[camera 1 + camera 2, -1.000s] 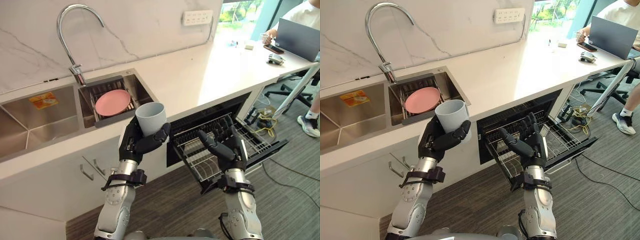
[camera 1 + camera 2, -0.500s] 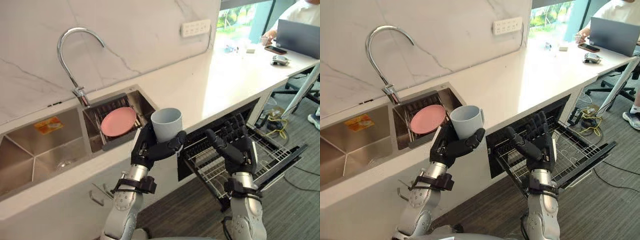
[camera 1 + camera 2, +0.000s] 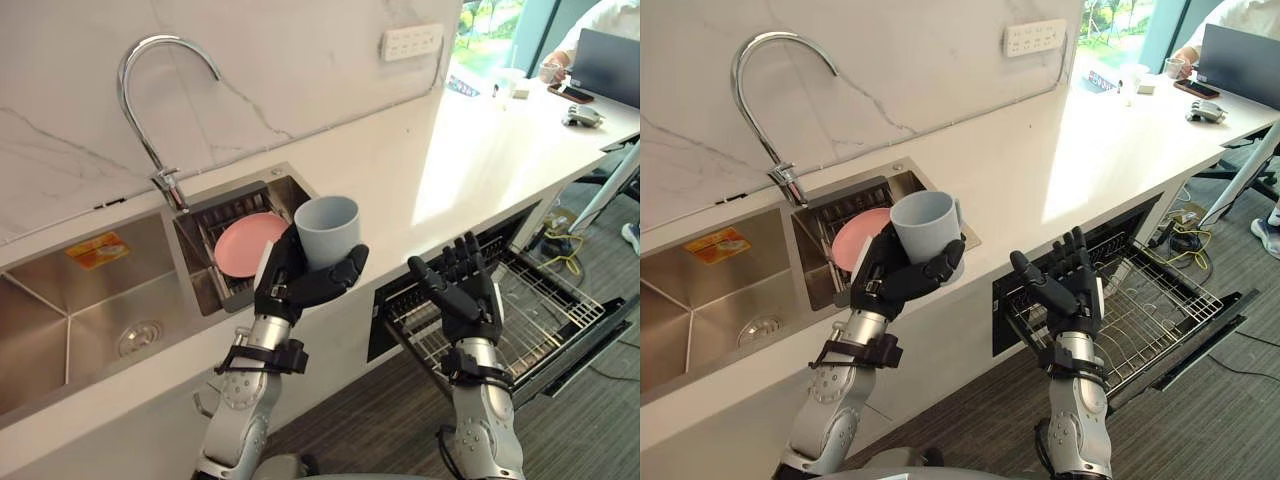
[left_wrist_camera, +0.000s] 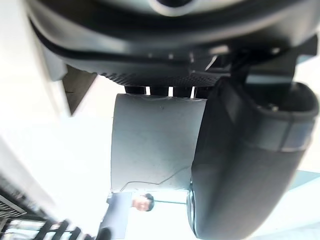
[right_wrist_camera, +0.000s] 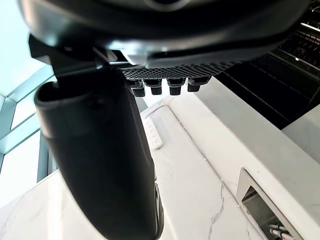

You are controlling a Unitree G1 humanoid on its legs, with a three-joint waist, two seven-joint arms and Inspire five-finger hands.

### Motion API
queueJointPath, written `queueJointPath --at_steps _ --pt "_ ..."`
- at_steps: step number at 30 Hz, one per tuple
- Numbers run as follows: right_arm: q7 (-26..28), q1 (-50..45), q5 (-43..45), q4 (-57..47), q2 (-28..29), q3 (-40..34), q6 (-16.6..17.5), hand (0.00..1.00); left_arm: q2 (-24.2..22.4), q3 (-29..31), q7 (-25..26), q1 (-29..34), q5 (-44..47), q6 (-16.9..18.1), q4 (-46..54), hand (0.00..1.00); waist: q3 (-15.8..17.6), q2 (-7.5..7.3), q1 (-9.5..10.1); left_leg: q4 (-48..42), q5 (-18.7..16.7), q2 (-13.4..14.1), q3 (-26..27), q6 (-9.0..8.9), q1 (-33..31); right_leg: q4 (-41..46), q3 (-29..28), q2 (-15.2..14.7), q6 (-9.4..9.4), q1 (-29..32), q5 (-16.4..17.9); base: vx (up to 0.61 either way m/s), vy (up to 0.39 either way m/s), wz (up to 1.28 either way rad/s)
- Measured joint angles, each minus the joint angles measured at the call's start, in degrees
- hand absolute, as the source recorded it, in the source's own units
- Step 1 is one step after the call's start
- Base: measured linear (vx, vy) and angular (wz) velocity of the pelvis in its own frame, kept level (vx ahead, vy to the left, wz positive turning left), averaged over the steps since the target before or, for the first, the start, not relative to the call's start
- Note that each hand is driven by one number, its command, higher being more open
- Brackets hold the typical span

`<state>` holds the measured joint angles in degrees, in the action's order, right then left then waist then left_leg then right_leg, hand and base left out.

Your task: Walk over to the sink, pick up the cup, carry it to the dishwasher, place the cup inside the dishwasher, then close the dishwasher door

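Observation:
A pale grey-blue cup (image 3: 328, 230) stands upright in my left hand (image 3: 296, 285), whose fingers and thumb curl round its lower half; it is held in front of the counter edge beside the sink (image 3: 70, 300). The left wrist view shows the cup (image 4: 155, 145) pressed between thumb and fingers. My right hand (image 3: 462, 297) is raised with straight fingers, holding nothing, in front of the dishwasher. The dishwasher (image 3: 470, 270) under the counter is open, its wire rack (image 3: 530, 320) pulled out over the lowered door (image 3: 600, 340).
A pink plate (image 3: 247, 244) lies in a drain basket in the sink's right basin under a curved tap (image 3: 150, 90). A white counter (image 3: 450, 150) runs to the right. At the far right a person sits with a laptop (image 3: 610, 65). Cables (image 3: 565, 250) lie on the floor.
The whole view has shifted, so the camera moved. The cup stays in my left hand and the right hand stays raised and open; the dishwasher now sits further to the right.

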<state>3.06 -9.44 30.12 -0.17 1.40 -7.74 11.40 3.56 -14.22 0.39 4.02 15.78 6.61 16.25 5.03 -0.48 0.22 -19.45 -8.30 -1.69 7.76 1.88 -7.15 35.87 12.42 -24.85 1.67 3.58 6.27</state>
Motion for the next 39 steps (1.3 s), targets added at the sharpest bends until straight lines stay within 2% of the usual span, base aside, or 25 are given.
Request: queueJointPath --at_steps 1,2,3,4,5,6,8,9,11,12,13,15,16,17,20,22,25,27,28,32,36,39 --pt "-0.1 0.0 0.0 1.4 0.3 -0.6 0.2 1.0 0.0 1.2 1.1 -0.1 0.0 0.0 0.0 0.0 0.2 -0.24 -0.31 0.9 -0.2 -0.1 0.1 0.84 2.3 5.6 0.0 -1.6 -0.85 2.1 -3.4 0.17 0.047 -0.05" --pt "-0.1 0.0 0.1 2.6 0.3 -1.1 0.3 1.0 0.0 2.2 2.4 0.0 0.0 0.2 0.0 0.0 0.2 0.19 -0.99 1.4 -0.6 0.5 0.0 1.34 4.2 7.5 0.1 -2.1 -0.7 2.5 -2.7 0.21 0.044 -0.13" --pt "0.0 0.3 0.1 2.7 0.3 -1.3 0.6 1.0 -0.1 3.5 3.7 -0.2 0.0 1.1 0.3 0.0 0.2 0.56 -1.04 1.6 -0.8 1.5 0.4 0.82 5.0 5.4 0.2 -1.1 0.46 3.7 0.6 0.18 0.031 -0.12" --pt "0.0 0.4 0.1 2.7 0.3 -1.3 0.7 1.0 -0.1 3.9 3.9 -0.2 0.0 1.5 0.4 0.0 0.2 0.64 -1.03 1.6 -0.8 1.9 0.6 0.45 5.1 4.2 0.1 -0.8 0.7 4.0 1.1 0.15 -0.018 -0.32" --pt "0.7 1.6 0.0 2.5 0.3 -1.7 0.9 1.0 0.3 6.1 5.1 -0.3 0.0 3.1 1.2 0.0 0.3 0.87 -0.9 1.5 -1.1 3.6 1.7 -0.31 5.1 -3.5 -1.2 1.5 1.12 5.5 1.2 0.11 -0.039 -0.3" --pt "0.9 2.1 -0.1 2.2 0.3 -2.0 0.9 1.0 0.7 6.9 5.6 -0.4 0.0 3.8 1.2 0.0 0.3 0.86 -0.89 1.5 -1.2 4.2 1.9 -0.65 5.1 -6.1 -2.0 2.1 1.33 6.1 0.8 0.18 -0.099 -0.33" --pt "1.0 2.5 -0.1 -0.4 0.0 -3.9 0.9 1.0 1.5 9.0 6.7 -0.3 0.1 4.2 1.1 0.0 0.4 0.67 -0.9 1.0 -1.8 5.1 2.1 -1.9 6.0 -11.1 -3.1 3.0 1.89 6.4 -4.7 0.17 -0.183 -0.11" --pt "0.8 2.4 0.0 -3.3 -0.3 -5.8 1.0 1.0 1.8 10.2 7.2 -0.1 0.2 4.7 0.8 0.0 0.3 0.28 -0.82 0.5 -2.9 5.5 1.7 -3.58 6.7 -11.5 -2.8 3.4 3.24 5.7 -10.4 0.17 -0.248 0.0" --pt "0.5 1.8 0.0 -6.5 -1.6 -8.5 1.5 1.0 0.0 9.9 7.1 0.0 0.9 5.2 0.9 0.0 -0.2 2.0 -0.9 0.5 -3.1 8.0 0.6 -4.89 6.3 -11.6 -2.1 5.8 4.15 5.3 -9.7 0.14 -0.249 0.07" --pt "0.2 1.7 0.1 -7.9 -1.7 -10.3 2.0 1.0 -0.9 9.3 6.8 -0.1 1.2 5.4 0.9 0.0 -0.3 2.27 -0.98 0.5 -3.1 9.6 0.3 -5.8 6.1 -12.0 -1.0 7.0 5.12 5.0 -9.0 0.08 -0.189 0.03" --pt "0.2 1.7 0.1 -8.5 -1.6 -10.9 2.2 1.0 -1.0 9.1 6.7 -0.1 1.2 5.3 1.0 0.0 -0.3 2.15 -0.96 0.5 -3.2 10.2 0.4 -6.34 6.1 -12.8 -0.4 7.4 5.86 4.5 -8.5 0.05 -0.18 -0.15" --pt "1.0 2.3 0.2 -10.9 -1.3 -11.4 2.4 1.0 -0.9 9.4 6.9 -0.1 1.1 5.1 1.0 0.0 -0.5 1.42 -0.86 0.9 -3.1 11.6 1.9 -8.02 6.1 -20.3 0.8 9.7 7.4 1.6 -6.1 0.05 -0.205 -0.41" --pt "1.3 2.5 0.2 -11.3 -1.4 -11.3 2.3 1.0 -1.0 9.5 7.1 -0.1 1.1 4.9 1.0 0.0 -0.5 1.43 -0.79 0.9 -3.0 12.0 2.6 -8.37 6.1 -22.8 0.8 10.4 7.48 0.9 -6.1 0.05 -0.223 -0.51" --pt "1.5 2.6 0.2 -12.2 -1.6 -10.9 1.6 1.0 -1.5 9.8 7.3 -0.1 1.1 4.4 0.9 0.0 -0.1 2.26 -0.87 1.1 -2.8 13.1 3.2 -9.02 6.2 -26.7 0.9 12.0 7.44 -0.5 -7.1 0.03 -0.169 -0.32" --pt "1.7 2.0 0.4 -12.9 -1.5 -9.7 -2.7 1.0 -2.3 8.5 7.4 0.0 1.1 3.5 0.9 0.0 0.1 2.8 -1.55 3.9 -1.5 15.0 4.0 -10.55 8.5 -30.4 0.9 14.9 6.17 -2.6 -8.6 0.0 -0.121 -0.21" --pt "2.2 2.0 1.8 -14.4 -1.6 -9.0 -4.4 1.0 -2.3 7.5 7.1 -0.2 1.0 3.6 0.9 0.0 -0.1 3.09 -2.03 5.5 -0.5 15.0 4.2 -10.71 8.8 -31.7 1.0 15.3 5.83 -2.7 -9.3 -0.02 -0.077 -0.08" --pt "3.4 2.0 4.2 -16.2 -1.9 -7.6 -6.0 1.0 -2.2 6.2 7.0 -0.3 1.2 3.6 0.9 0.0 0.0 3.36 -2.61 8.0 1.1 14.2 5.5 -10.62 9.5 -34.0 0.4 15.3 5.73 -2.6 -11.0 -0.01 -0.012 -0.11" --pt "6.8 2.1 7.6 -17.1 -2.0 -7.4 -8.2 1.0 -2.2 4.8 7.4 -0.9 1.2 3.6 0.7 0.0 0.1 3.44 -2.74 9.6 2.0 13.6 6.2 -10.46 9.9 -35.8 -0.1 15.1 5.8 -2.7 -12.2 -0.02 0.01 -0.15" --pt "9.4 2.1 10.3 -17.6 -2.4 -7.3 -10.4 1.0 -2.2 3.6 8.0 -1.9 0.8 3.7 0.0 0.0 0.1 3.47 -2.84 10.1 2.4 13.2 6.3 -10.38 10.0 -36.7 -0.2 14.9 5.87 -2.9 -12.8 -0.02 0.016 -0.04" --pt "18.5 2.2 15.6 -20.1 -4.3 -2.6 -17.9 1.0 -1.8 0.8 10.0 -5.9 -5.3 3.2 -4.0 0.0 0.1 3.6 -3.47 11.5 3.2 12.3 6.4 -10.09 10.3 -39.9 0.1 14.5 6.03 -4.1 -14.7 -0.01 0.005 0.0" --pt "23.8 3.6 18.3 -22.2 -6.4 3.5 -23.1 1.0 -1.3 -1.0 10.5 -7.7 -15.0 1.5 -6.2 0.0 0.1 3.65 -3.51 11.6 3.3 12.1 5.9 -10.04 10.3 -40.6 0.6 14.4 6.05 -4.7 -15.0 -0.02 -0.005 0.05" --pt "24.0 4.7 18.5 -22.3 -7.8 4.0 -24.4 1.0 -0.8 -0.8 11.1 -8.5 -18.2 0.9 -7.4 0.0 0.1 3.65 -3.45 11.8 3.5 11.7 5.4 -9.91 10.3 -40.7 1.2 14.0 6.13 -4.9 -15.1 -0.02 0.007 0.1"
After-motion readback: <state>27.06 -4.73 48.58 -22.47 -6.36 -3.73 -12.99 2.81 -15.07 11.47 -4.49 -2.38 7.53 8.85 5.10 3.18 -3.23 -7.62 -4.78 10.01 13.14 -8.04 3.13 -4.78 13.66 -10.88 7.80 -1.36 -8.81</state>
